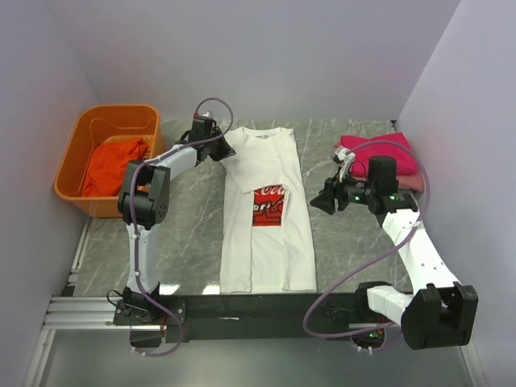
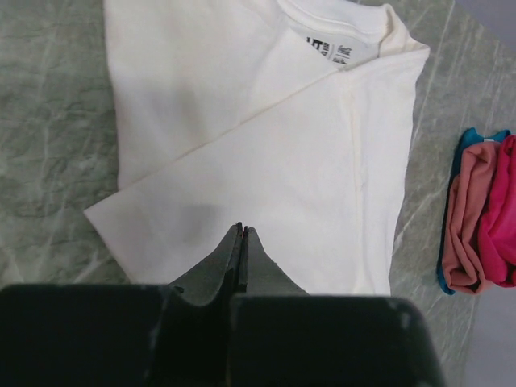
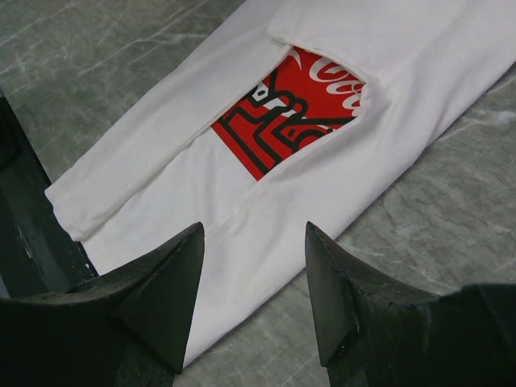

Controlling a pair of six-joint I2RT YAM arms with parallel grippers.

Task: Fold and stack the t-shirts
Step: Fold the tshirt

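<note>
White t-shirt [image 1: 266,218] lies folded lengthwise on the table [image 1: 193,234] between the arms.
Left gripper [image 2: 243,232] is closed tight above its folded sleeve; right gripper [image 3: 254,234] hangs open, holding nothing.

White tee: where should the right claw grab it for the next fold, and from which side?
Probably the near right hem corner of the white tee, approached from the right side: it lies flat, sides folded in, long edge facing the open right claw.
</note>
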